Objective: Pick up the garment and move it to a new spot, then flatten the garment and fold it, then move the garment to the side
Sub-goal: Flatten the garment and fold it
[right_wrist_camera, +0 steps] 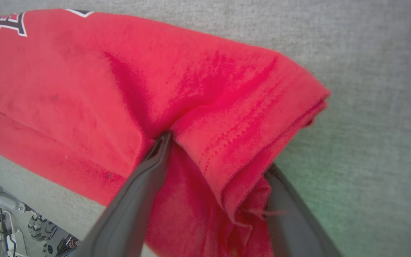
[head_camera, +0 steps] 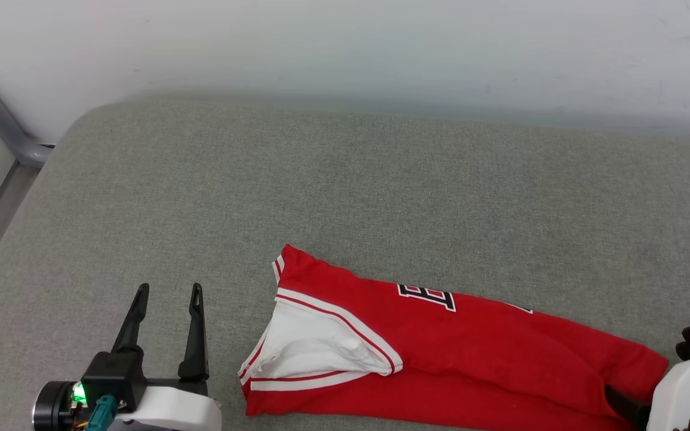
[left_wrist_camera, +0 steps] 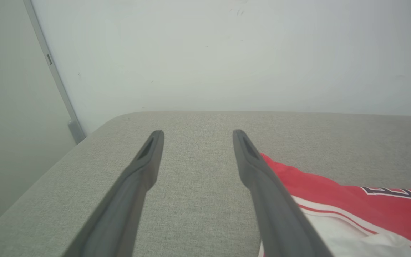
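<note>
On the grey pad (head_camera: 381, 179) the shirt (head_camera: 471, 353) lies as a long folded strip along the near edge, white sleeve at its left end, hem at its right. The right gripper (right_wrist_camera: 216, 153) is spread wide astride that hem end, one finger poked into a fold, the other partly under cloth, nothing pinched. The left gripper (head_camera: 169, 292) hangs spread and empty, just left of the sleeve.

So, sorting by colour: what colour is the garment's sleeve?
Sleeve: white, red-striped trim; clearest in head view.
</note>
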Motion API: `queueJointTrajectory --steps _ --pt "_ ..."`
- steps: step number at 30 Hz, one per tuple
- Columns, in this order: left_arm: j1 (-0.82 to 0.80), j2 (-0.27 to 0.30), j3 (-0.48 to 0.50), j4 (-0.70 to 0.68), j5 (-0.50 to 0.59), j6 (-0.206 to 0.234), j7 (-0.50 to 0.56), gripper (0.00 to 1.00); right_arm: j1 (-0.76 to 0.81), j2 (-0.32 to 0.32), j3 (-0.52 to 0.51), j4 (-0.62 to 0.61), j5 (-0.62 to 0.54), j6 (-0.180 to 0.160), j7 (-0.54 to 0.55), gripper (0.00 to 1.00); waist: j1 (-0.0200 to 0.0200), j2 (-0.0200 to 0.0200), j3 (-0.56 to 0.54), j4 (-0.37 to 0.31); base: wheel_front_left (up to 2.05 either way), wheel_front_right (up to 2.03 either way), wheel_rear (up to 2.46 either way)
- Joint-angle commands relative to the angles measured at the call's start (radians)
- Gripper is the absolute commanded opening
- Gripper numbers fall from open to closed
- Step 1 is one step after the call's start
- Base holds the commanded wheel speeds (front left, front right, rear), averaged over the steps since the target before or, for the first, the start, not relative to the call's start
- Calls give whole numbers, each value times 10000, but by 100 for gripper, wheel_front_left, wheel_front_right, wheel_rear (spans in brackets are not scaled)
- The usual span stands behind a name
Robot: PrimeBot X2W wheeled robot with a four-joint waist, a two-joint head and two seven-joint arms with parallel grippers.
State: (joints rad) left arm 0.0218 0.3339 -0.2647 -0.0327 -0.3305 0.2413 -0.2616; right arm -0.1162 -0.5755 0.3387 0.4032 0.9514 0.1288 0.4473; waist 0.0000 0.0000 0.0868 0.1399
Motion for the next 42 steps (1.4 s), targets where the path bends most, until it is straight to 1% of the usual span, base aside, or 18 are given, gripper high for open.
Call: queueJointTrajectory --steps 1,6,7,8,11,15,23,25,29,32,38,42 --pt "82 -72 55 -33 126 -16 -44 100 36 392 297 102 65 32 41 100 0 0 -3 4 0 0 0" --pt "294 -700 401 222 948 -427 -44 100 -297 403 807 455 -37 32 -558 100 0 0 -65 2 0 0 0" --pt "320 -823 471 261 1080 -512 -44 100 -346 397 891 528 -20 32 -691 41 0 0 -84 -3 0 0 0" --pt "384 -994 644 324 1318 -680 -44 100 -423 342 999 684 -3 31 -971 0 0 0 -120 -23 0 0 0" --pt "446 -1127 794 343 1536 -809 -44 100 -480 226 1054 847 39 28 -1241 0 0 0 -162 -49 0 0 0" --pt "619 -1359 1078 329 1897 -1018 -44 100 -619 -154 1059 1146 177 8 -1682 0 0 0 -277 -115 0 0 0" --pt "897 -1713 1482 323 2368 -1342 -44 100 -514 -1157 908 1559 519 8 -2152 0 0 0 -556 -250 0 0 0" --pt "959 -1756 1563 341 2481 -1383 -44 100 -409 -1490 886 1712 440 8 -2261 0 0 0 -637 -272 0 0 0" --pt "1092 -1828 1706 362 2664 -1405 -44 100 -230 -1932 817 1828 412 9 -2351 0 0 0 -821 -323 0 0 0" --pt "1214 -1868 1821 381 2737 -1452 -44 100 -32 -2139 760 1555 535 9 -2204 0 0 0 -930 -372 0 0 0" --pt "1330 -1943 1983 360 2838 -1520 -44 100 289 -2270 776 48 784 12 -1624 0 0 0 -992 -444 0 0 0" --pt "1322 -2020 2005 369 2889 -1601 -44 100 315 -2056 690 -1207 698 14 -1187 0 0 0 -984 -438 0 0 0"
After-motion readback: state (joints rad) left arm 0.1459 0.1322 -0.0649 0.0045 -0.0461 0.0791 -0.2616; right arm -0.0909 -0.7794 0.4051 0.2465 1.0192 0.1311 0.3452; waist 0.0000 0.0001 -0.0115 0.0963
